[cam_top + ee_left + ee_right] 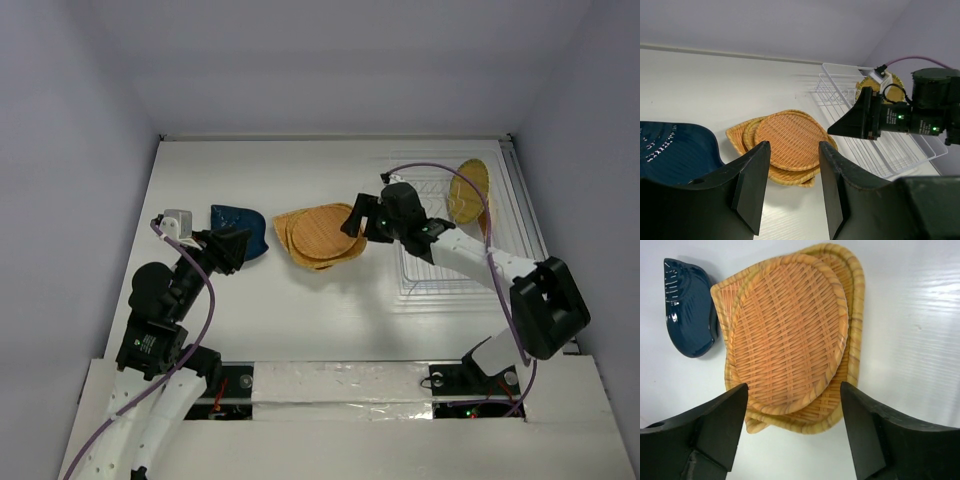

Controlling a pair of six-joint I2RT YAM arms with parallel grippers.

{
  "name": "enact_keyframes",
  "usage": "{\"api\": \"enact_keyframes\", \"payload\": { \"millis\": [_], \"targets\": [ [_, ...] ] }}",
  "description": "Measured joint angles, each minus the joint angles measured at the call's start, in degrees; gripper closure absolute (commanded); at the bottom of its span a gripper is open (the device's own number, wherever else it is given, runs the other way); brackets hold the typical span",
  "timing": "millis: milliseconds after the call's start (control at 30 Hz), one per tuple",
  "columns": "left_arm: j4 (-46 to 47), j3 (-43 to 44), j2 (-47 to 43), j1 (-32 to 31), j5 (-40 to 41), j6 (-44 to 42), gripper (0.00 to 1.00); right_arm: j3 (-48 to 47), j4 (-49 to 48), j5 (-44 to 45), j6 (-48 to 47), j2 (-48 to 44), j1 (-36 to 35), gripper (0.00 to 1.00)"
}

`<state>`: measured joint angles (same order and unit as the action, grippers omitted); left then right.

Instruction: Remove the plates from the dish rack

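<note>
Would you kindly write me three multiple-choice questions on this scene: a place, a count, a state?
1. Where does the dark blue plate lie? A in the dish rack; B on the table, left of the orange stack; C on the stack.
2. How many plates stand in the rack? A one; B two; C three.
3. The right gripper is: A shut on a plate; B shut, empty; C open.
1 B: it lies on the table. 2 A: one yellow plate stands there. 3 C: its jaws gape.
</note>
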<state>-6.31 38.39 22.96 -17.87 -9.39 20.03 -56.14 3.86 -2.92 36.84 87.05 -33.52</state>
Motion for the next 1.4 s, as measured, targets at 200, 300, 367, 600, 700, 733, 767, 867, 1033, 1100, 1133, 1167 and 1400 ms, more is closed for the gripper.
{"api": "enact_keyframes", "payload": {
  "millis": [200,300,367,600,700,733,767,867,1033,1100,1133,1167,1400],
  "targets": [
    [0.0,0.0,0.0,0.0,0.0,0.0,0.60,-2.0,4.6,2.3,-2.7,-5.0,-0.5,0.86],
    [0.0,0.0,0.0,0.0,0.0,0.0,0.60,-2.7,6.5,5.9,-4.0,-7.8,-0.7,1.00],
    [0.0,0.0,-0.2,0.0,0.0,0.0,0.60,-4.5,9.6,11.9,-5.6,-9.5,-0.5,1.00],
    [-0.2,0.0,-0.7,-0.1,0.1,0.0,0.60,-9.7,17.1,33.4,-10.4,-13.5,13.5,0.53],
    [-0.2,0.0,-0.7,-0.6,0.2,0.0,0.60,-9.7,18.2,39.0,-12.7,-13.8,21.3,0.27],
    [-0.2,0.0,-0.7,-0.9,0.3,0.0,0.60,-9.6,18.3,39.7,-13.1,-13.7,22.9,0.27],
    [-0.2,0.0,-0.7,-1.2,0.3,0.0,0.60,-9.6,18.1,40.2,-13.7,-13.4,24.2,0.26],
    [-0.2,0.0,-0.6,-1.9,0.4,0.0,0.60,-9.7,17.5,40.5,-15.1,-11.2,27.1,0.27],
    [-0.2,0.0,-0.5,-2.9,0.4,0.0,0.60,-10.8,16.4,40.4,-17.1,-3.5,29.6,0.39],
    [-0.2,0.0,-0.4,-3.1,0.4,0.0,0.60,-11.6,16.1,40.4,-17.5,-0.9,30.2,0.41],
    [-0.2,0.0,-0.3,-3.2,0.4,0.0,0.59,-11.8,15.8,40.5,-17.6,0.0,30.4,0.43],
    [-0.2,0.0,-0.1,-3.2,0.4,0.0,0.59,-11.8,15.4,40.7,-17.7,0.5,30.6,0.44],
    [-0.2,0.0,0.6,-3.8,0.4,0.0,0.59,-13.6,13.2,41.4,-19.2,3.1,30.6,0.61]
  ]
}}
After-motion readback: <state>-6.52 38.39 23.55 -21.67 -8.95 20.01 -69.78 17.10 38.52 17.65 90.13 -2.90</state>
